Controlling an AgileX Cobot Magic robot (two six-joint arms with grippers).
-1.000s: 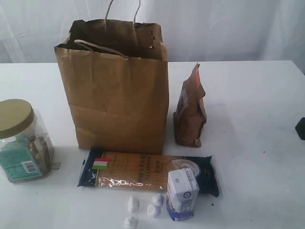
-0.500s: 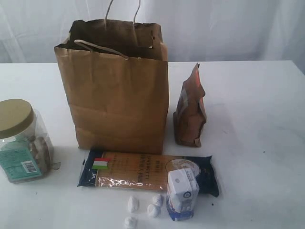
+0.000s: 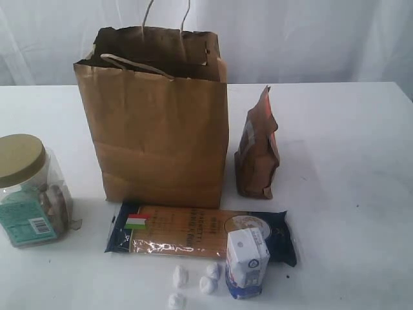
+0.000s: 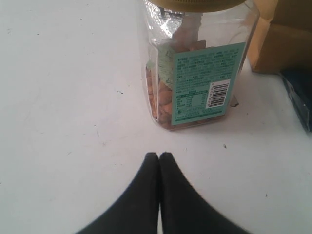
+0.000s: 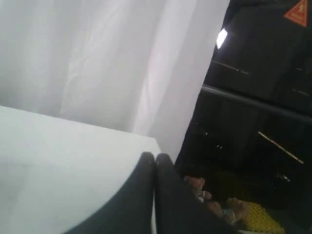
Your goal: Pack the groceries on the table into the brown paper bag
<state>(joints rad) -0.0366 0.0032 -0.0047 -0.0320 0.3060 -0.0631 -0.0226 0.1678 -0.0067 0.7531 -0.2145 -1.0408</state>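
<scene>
**A:** Exterior view first: what's the count?

**B:** One brown paper bag [image 3: 158, 129], upright mid-desk [image 3: 348, 161], mouth open. Four groceries outside it: one brown pouch [image 3: 258, 152] just right of it, one spaghetti packet [image 3: 187, 229] flat in front, one small carton [image 3: 247, 261] at the packet's right end, one gold-lidded jar [image 3: 29, 190] far left. Four white lumps [image 3: 181, 276] beside the carton.

**A:** Pincers?

**B:** Two, both pressed together, empty. The left pincer [image 4: 159, 156] faces the jar without touching it; the right pincer [image 5: 155, 157] is over the desk's corner.

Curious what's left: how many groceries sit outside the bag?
4: jar far left, pouch right of the bag, spaghetti packet before it, carton at its right end. More may hide inside.
</scene>
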